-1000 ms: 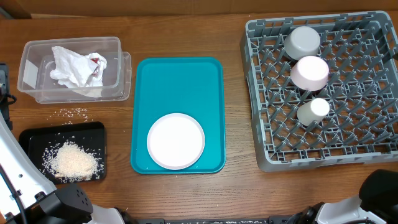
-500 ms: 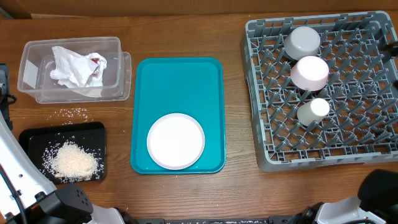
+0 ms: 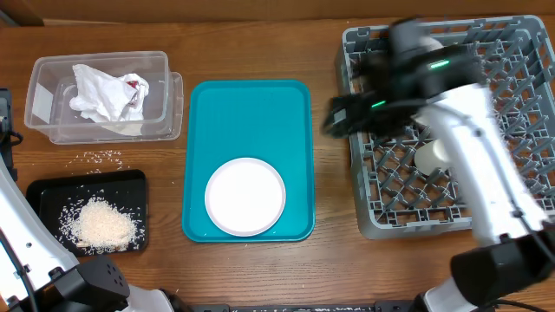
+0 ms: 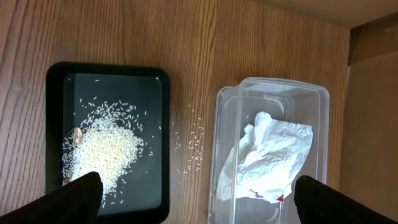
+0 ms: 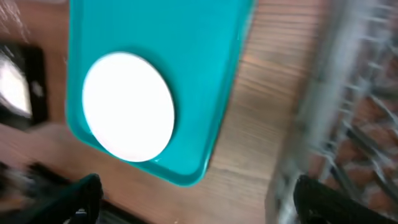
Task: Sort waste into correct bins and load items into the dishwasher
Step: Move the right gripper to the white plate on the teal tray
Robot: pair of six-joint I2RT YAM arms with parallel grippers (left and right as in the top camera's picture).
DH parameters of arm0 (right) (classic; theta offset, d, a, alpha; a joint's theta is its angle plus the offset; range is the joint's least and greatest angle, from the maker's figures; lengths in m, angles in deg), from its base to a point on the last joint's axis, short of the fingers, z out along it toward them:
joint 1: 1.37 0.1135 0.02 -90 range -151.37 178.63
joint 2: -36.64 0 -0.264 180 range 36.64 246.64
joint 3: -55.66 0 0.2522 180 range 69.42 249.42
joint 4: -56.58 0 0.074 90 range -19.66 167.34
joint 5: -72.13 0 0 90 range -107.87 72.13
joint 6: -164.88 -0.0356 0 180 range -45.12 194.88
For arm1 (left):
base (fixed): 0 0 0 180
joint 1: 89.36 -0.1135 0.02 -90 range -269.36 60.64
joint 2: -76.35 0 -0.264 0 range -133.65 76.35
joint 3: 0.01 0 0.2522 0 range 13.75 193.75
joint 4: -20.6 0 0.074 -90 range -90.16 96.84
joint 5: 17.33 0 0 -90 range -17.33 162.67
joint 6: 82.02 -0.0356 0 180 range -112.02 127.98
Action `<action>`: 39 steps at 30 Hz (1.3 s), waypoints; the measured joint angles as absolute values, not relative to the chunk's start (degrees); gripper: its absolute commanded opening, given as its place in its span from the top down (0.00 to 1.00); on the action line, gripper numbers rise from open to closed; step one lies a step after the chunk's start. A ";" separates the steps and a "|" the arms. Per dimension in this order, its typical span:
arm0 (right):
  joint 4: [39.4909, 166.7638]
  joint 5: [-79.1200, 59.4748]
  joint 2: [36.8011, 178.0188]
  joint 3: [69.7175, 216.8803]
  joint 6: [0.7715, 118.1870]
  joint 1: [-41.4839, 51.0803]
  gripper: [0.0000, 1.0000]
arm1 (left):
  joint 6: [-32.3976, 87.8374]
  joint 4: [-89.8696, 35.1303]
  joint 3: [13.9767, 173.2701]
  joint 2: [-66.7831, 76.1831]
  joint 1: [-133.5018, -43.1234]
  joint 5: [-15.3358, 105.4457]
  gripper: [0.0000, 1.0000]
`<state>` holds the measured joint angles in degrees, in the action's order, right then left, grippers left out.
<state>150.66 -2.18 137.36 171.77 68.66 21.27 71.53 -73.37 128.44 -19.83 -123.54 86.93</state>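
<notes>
Tray [image 3: 247, 113] holds plate [image 3: 244, 197]. L of it: bin [image 3: 39, 97] w/ tissue [image 3: 104, 94], dish [image 3: 45, 195] w/ rice [image 3: 102, 224]. R: rack [image 3: 390, 218] w/ cup [image 3: 431, 156]. L gripper [image 4: 199, 196], R gripper [image 5: 199, 199]: jaws wide.

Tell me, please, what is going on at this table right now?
The right end effector, open and empty, reaches past the dish rack toward the teal tray, blurred in motion. A white plate sits on that tray, not yet loaded. The left end effector hovers open above the clear tub of crumpled paper and the black tray of rice.
</notes>
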 measured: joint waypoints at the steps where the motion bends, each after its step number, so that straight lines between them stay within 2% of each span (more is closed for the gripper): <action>1: 148.88 -3.19 137.58 170.78 68.75 23.54 0.01 | 71.53 -73.37 128.44 -19.83 -123.54 86.91 0.00; 11: 130.63 -6.27 141.39 163.61 68.66 38.86 0.26 | 71.53 -73.37 128.44 -19.83 -123.54 87.06 0.00; 15: 124.56 -6.73 145.39 160.10 66.56 41.88 0.28 | 71.53 -73.37 128.44 -19.83 -123.54 87.06 0.00; 24: 123.20 -12.65 154.52 158.72 64.64 42.14 0.29 | 71.53 -73.37 128.44 -19.83 -123.54 87.06 0.00; 31: 122.96 -13.77 158.63 158.72 64.42 41.75 0.42 | 71.53 -73.37 128.44 -19.83 -123.54 87.06 0.00; 33: 122.81 -13.77 158.96 158.72 64.48 41.75 0.51 | 71.53 -73.37 128.44 -19.83 -123.54 87.06 0.00; 39: 122.88 -13.81 159.16 158.72 64.59 41.75 0.89 | 71.53 -73.37 128.44 -19.83 -123.54 87.09 0.00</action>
<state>122.88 -13.81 159.16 158.72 64.59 41.75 71.53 -73.37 128.44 -19.83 -123.54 87.09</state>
